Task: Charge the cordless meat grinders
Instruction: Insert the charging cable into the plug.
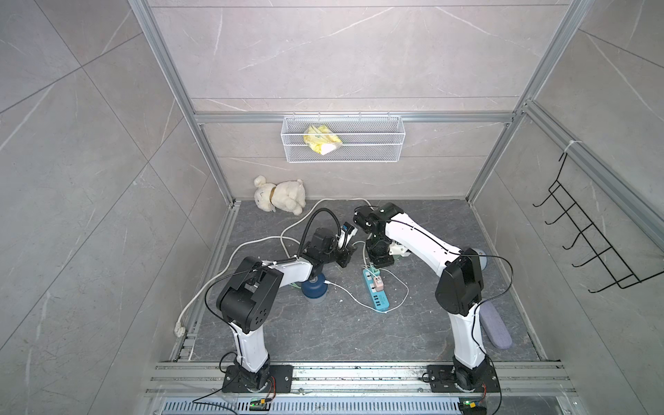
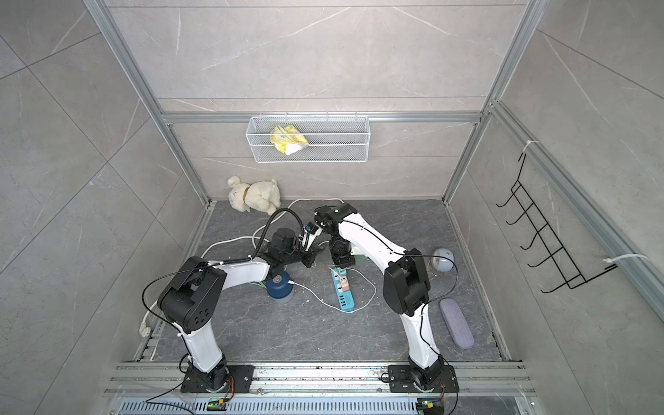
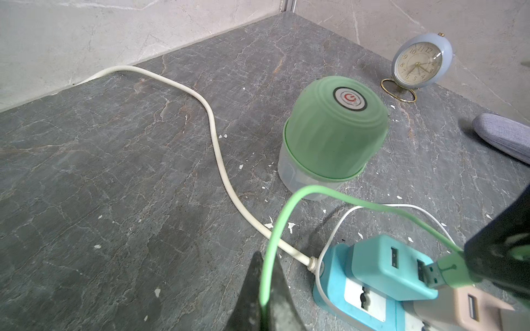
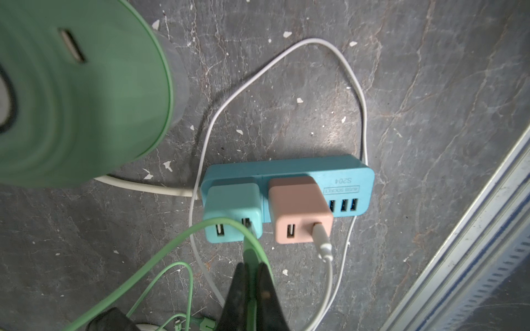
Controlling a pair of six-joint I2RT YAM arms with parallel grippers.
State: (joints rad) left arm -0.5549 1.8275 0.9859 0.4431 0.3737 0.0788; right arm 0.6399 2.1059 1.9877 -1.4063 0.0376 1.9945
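Right wrist view: your right gripper has its jaws clamped on the green plug. Just ahead of the jaws, the plug's metal tip meets a port of the mint adapter on the strip; how deep it sits, you cannot tell. Beside it, the pink adapter carries a white cable. The green grinder stands ahead of the jaws, to one side, apart from them. In the left wrist view, your left gripper has its jaws together on the green cable. In a top view, the navy grinder stands under the left arm, behind its jaws.
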